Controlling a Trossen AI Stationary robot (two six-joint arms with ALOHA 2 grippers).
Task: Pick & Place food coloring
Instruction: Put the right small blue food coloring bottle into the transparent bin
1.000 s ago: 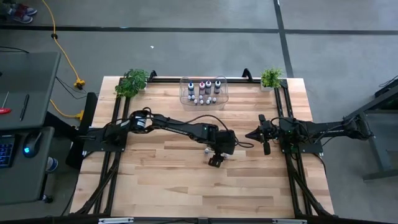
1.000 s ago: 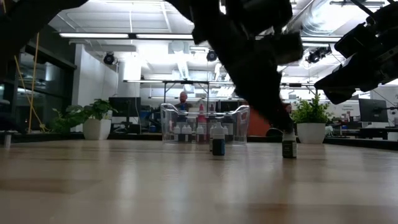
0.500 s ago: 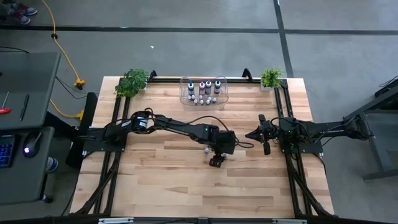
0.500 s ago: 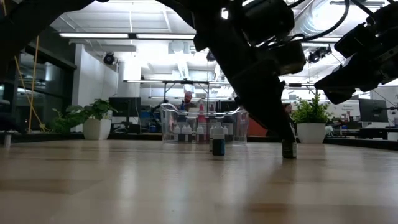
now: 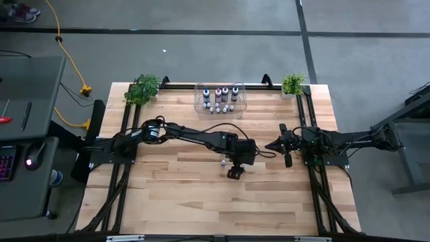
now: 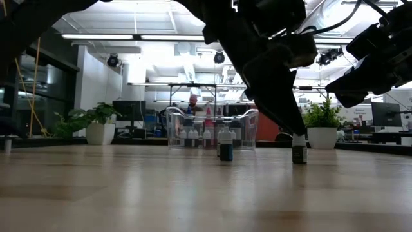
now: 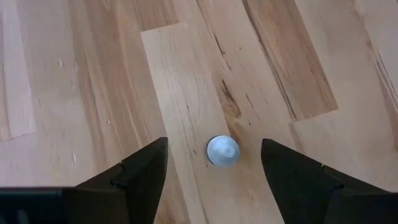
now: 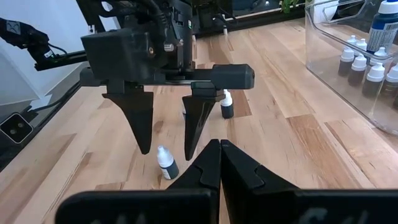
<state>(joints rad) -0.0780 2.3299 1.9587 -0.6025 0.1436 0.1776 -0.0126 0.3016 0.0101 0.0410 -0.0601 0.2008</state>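
A tiny dark food coloring bottle (image 6: 299, 151) with a white cap (image 7: 222, 150) stands upright on the wooden table, right of middle. My left gripper (image 5: 234, 173) hangs open just over it. Its two fingers (image 8: 144, 124) stand on either side of the cap and are clear of it. A second small bottle (image 6: 226, 151) stands on the table a little farther back (image 5: 224, 161). Several more bottles stand inside the clear bin (image 5: 220, 99) at the far edge. My right gripper (image 5: 269, 144) waits shut at the table's right, pointing at the left gripper.
Two potted plants (image 5: 142, 88) (image 5: 292, 83) stand at the far corners. The bin's clear wall (image 8: 348, 68) rises on the far side of both bottles. Bare wood (image 5: 201, 202) lies on the table's near half. A person shows in the room behind (image 6: 195, 103).
My left gripper, open throughout, dipped slightly around the dark bottle's cap and has come back up just above it. The bottle has stayed in place.
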